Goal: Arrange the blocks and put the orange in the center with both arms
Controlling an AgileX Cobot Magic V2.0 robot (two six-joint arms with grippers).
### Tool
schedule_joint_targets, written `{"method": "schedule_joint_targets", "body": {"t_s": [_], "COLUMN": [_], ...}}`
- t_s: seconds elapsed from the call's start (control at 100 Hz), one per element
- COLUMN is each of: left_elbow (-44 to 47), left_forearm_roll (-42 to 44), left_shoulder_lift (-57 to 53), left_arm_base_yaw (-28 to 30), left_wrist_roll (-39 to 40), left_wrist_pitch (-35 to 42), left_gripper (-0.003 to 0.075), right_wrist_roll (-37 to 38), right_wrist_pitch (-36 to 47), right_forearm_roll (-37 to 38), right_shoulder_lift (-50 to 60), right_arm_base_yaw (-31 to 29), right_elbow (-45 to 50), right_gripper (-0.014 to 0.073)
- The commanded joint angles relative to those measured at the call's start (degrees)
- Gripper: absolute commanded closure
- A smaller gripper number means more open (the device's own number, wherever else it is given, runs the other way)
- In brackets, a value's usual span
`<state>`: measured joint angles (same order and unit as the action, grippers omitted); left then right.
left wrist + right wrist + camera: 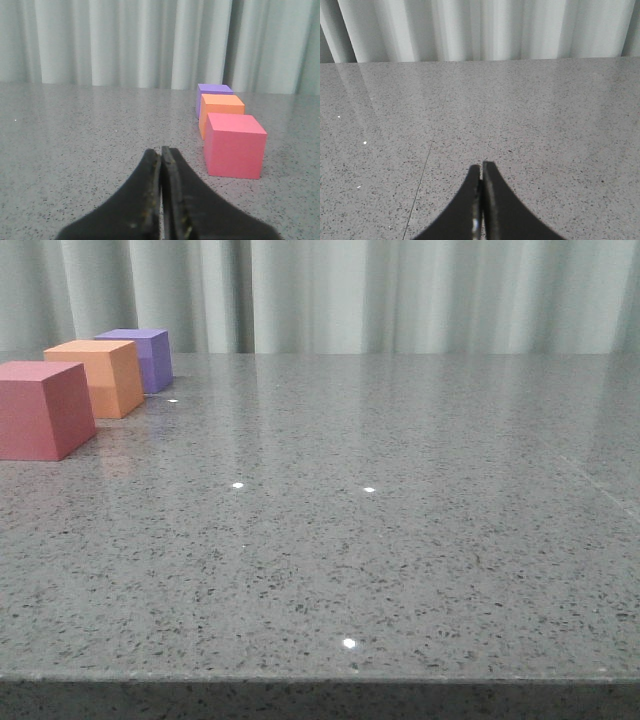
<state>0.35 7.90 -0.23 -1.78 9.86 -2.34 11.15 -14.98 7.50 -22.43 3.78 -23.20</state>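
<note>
**Both pincers clenched and empty; blocks lined up on the left arm's side**

Left black two-fingered gripper [161,152] has its fingertips pressed together with nothing between them, and the right black gripper [481,167] is clenched the same way, also empty. Neither arm shows in the front view, so both appear to be drawn back from the work area.

All three matte cubes sit at the far left of the grey speckled stone table [400,540]. In the front view they run in a line going away from the robot: the pinkish-red matte cube [42,410] nearest, the solid orange matte cube [100,377] behind it, the purple matte cube [140,358] farthest. Orange is already the middle one of the row. Neighbours look close or touching; I cannot tell which.

From the left wrist view the row lies ahead and off to one side of the closed fingertips, pinkish-red cube [234,145] first, then orange [220,112], then purple [212,92]. The right wrist view shows only bare table and pale curtain [480,30], no block at all, so the left arm is clearly the nearer one.

No containers are in sight. Judging from this layout, the arranging looks largely done, though the row's long axis runs depthwise and not across the table
</note>
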Motion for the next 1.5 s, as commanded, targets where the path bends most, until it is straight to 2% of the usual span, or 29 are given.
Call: {"method": "schedule_joint_targets", "body": {"t_s": [0.0, 0.87, 1.18, 1.49], "left_elbow": [2.46, 2.46, 2.46, 2.46], "left_forearm_roll": [-0.16, -0.16, -0.16, -0.16], "left_shoulder_lift": [-1.83, -1.83, -1.83, -1.83], "left_arm_base_yaw": [-0.37, -0.37, -0.37, -0.37], "left_wrist_roll": [0.23, 0.23, 0.23, 0.23], "left_wrist_pitch": [4.88, 4.88, 4.88, 4.88], "left_gripper": [0.0741, 0.0741, 0.0741, 0.0741], "right_wrist_roll": [-0.22, -0.22, -0.22, -0.22], "right_wrist_pitch": [4.05, 4.86, 19.33, 19.06], "right_forearm_roll": [0.54, 0.88, -4.21, -8.33], "right_shoulder_lift": [-0.22, 0.53, 13.50, 24.34], "right_arm_base_yaw": [-0.45, -0.29, -0.28, -0.28], "right_elbow": [-1.50, -1.18, 13.45, 24.17], "right_gripper": [0.0662, 0.0662, 0.0662, 0.0662]}}
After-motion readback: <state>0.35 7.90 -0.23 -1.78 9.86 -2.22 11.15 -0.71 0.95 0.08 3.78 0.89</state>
